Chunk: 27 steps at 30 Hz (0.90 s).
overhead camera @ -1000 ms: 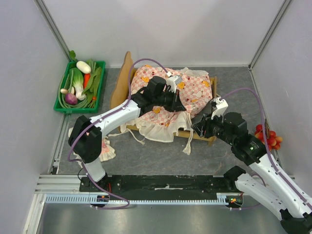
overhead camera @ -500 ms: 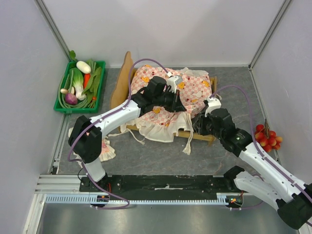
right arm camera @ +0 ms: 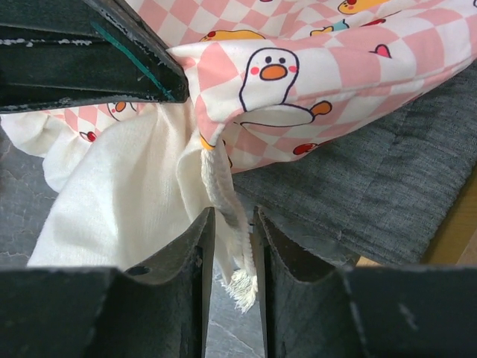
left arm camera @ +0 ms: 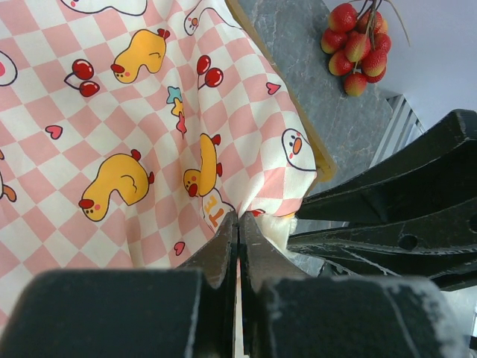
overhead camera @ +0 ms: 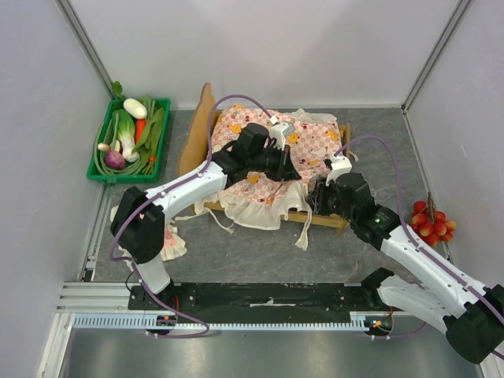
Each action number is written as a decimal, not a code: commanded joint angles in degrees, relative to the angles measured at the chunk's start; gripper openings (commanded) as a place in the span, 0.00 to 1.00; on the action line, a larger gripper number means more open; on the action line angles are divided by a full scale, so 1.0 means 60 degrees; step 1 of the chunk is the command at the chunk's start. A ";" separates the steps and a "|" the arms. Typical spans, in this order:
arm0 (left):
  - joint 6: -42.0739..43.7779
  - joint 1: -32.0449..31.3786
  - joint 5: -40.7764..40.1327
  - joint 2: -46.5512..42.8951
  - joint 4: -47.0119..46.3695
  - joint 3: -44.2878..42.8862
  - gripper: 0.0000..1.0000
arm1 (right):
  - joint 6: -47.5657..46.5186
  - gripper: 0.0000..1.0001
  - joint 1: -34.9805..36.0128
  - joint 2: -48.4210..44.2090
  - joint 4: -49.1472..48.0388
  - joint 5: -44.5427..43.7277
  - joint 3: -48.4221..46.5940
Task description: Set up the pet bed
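Observation:
The pet bed [overhead camera: 197, 130] lies mid-table, its headboard to the left. The pink-checked mattress [overhead camera: 264, 153] lies on it, and its frill hangs over the near rail. My left gripper [overhead camera: 293, 172] is shut on the mattress's near right corner [left arm camera: 238, 218] and holds that corner lifted. My right gripper [overhead camera: 316, 200] is just right of that corner, jaws a little apart, with a white tie cord [right arm camera: 223, 186] hanging between its fingertips [right arm camera: 232, 216]. The bed's dark grey base [right arm camera: 373, 186] shows under the lifted corner. The pink pillow [overhead camera: 172, 242] lies near left, partly under my left arm.
A green tray of vegetables [overhead camera: 101, 175] stands at the far left. A bunch of red fruit [overhead camera: 429, 220] lies by the right wall and also shows in the left wrist view [left arm camera: 356, 41]. White walls stand close around the grey table.
My right gripper has moved down beside the mattress corner, and now straddles the tie cord. My left gripper has held still on the corner.

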<state>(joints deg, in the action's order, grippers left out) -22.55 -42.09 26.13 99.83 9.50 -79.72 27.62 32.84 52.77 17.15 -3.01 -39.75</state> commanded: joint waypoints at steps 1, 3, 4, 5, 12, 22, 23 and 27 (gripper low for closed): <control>-0.0154 0.0056 0.0318 -0.0188 -0.0206 -0.0014 0.02 | 0.0027 0.30 0.0005 0.0154 -0.0660 0.0076 0.0121; -0.0139 0.0056 0.0318 -0.0188 -0.0206 -0.0014 0.02 | -0.0017 0.26 0.0005 0.0155 -0.0675 0.0091 0.0135; -0.0139 0.0056 0.0303 -0.0203 -0.0206 -0.0014 0.02 | -0.0032 0.16 0.0005 0.0140 -0.0661 0.0120 0.0135; -0.0139 0.0056 0.0303 -0.0189 -0.0191 -0.0014 0.02 | -0.0090 0.11 0.0020 0.0082 -0.0603 0.0149 0.0106; -0.0037 0.0056 0.0259 -0.0188 -0.0060 -0.0043 0.02 | -0.0762 0.00 0.0005 -0.0417 0.0860 0.0077 -0.0668; 0.0095 0.0042 0.0655 -0.0100 -0.0001 -0.0058 0.19 | -0.1731 0.02 0.0005 0.0271 0.3294 -0.1752 -0.2501; 0.0124 0.0042 0.0669 -0.0101 0.0028 -0.0058 0.17 | -0.1790 0.02 0.0020 0.0359 0.3338 -0.1900 -0.2589; 0.0183 0.0042 0.0699 -0.0071 0.0087 -0.0058 0.11 | -0.2214 0.03 0.0005 0.0652 0.3411 -0.2004 -0.3334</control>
<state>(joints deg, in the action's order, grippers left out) -22.48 -42.06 28.32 99.83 10.41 -79.72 17.93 32.84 55.44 35.27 -11.20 -54.43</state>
